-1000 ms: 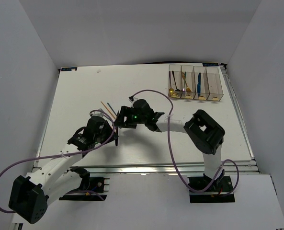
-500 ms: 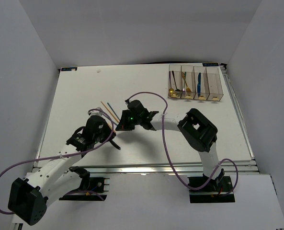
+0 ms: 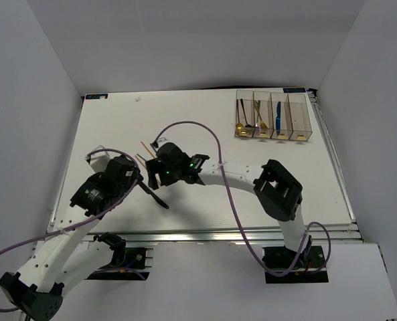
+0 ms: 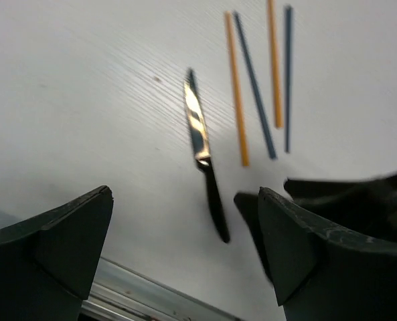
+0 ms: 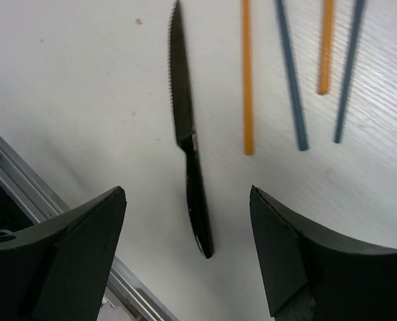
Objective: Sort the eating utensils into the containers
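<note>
A black knife (image 5: 188, 144) lies flat on the white table, free of both grippers; it also shows as the knife (image 4: 205, 164) and the knife (image 3: 159, 200). Beyond it lie thin orange and blue chopsticks (image 4: 255, 93), the same chopsticks (image 5: 292, 73), partly hidden under the right arm in the top view. My left gripper (image 4: 183, 194) hangs open near the knife's blade end. My right gripper (image 5: 186, 190) is open too, hovering over the handle. In the top view the left gripper (image 3: 132, 176) and right gripper (image 3: 155, 175) are close together. The clear containers (image 3: 273, 118) stand at the far right.
The containers hold spoons (image 3: 242, 124), a gold fork (image 3: 260, 117) and a blue knife (image 3: 277, 115). The table's metal front edge (image 3: 205, 234) runs just below the knife. White walls enclose the table on three sides. Purple cables loop over both arms.
Both arms have shifted left. The left gripper has gone from nearly shut to open. The black knife, held up between them a second ago, now lies on the table.
</note>
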### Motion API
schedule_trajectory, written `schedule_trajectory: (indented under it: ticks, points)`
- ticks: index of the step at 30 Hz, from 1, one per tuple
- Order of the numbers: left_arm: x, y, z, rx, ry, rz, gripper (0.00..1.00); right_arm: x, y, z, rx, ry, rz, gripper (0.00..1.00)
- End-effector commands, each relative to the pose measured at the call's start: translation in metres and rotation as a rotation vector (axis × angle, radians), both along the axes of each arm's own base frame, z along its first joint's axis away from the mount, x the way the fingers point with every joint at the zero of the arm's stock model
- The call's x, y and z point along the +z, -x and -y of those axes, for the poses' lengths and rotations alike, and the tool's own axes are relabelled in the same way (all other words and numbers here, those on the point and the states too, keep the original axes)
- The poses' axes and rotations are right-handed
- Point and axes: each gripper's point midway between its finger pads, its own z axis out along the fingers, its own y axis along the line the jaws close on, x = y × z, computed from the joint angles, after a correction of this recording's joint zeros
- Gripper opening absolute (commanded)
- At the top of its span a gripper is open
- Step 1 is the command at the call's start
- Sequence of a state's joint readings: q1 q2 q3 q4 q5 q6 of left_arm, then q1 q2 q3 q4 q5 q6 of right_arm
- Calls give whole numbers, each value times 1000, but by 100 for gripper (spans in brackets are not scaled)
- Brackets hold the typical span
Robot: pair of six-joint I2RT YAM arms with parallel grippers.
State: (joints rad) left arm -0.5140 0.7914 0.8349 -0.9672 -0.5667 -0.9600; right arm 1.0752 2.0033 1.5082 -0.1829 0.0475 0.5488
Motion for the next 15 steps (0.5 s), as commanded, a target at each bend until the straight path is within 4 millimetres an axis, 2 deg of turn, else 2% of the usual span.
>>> schedule_trajectory:
  ticks: [1,2,3,5,6,7,8,9,10,12,15]
  points:
    - [38,9,-54,236,-177,63,98,-16,24,2,127,196,130,79]
    - [44,8,-60,258,-209,68,98,-18,28,-1,140,209,140,80]
    - [61,7,-69,298,-246,112,98,-22,34,-8,176,230,153,79]
    - [78,7,-76,323,-253,170,98,-27,36,-12,186,277,174,79]
    - [89,5,-78,330,-243,215,98,-42,36,-13,195,319,172,78]
    - [97,5,-80,332,-237,250,98,-33,33,-23,192,315,198,78]
    - [102,5,-80,322,-226,282,98,-39,33,-20,203,350,199,77]
    - [117,6,-81,302,-202,355,98,-52,32,-20,207,380,194,77]
    - [115,7,-81,287,-202,366,98,-48,29,-24,213,385,207,75]
    - [122,12,-84,278,-183,420,98,-64,26,-23,214,430,202,74]
    - [110,16,-88,266,-217,406,98,-74,24,-23,218,464,198,73]
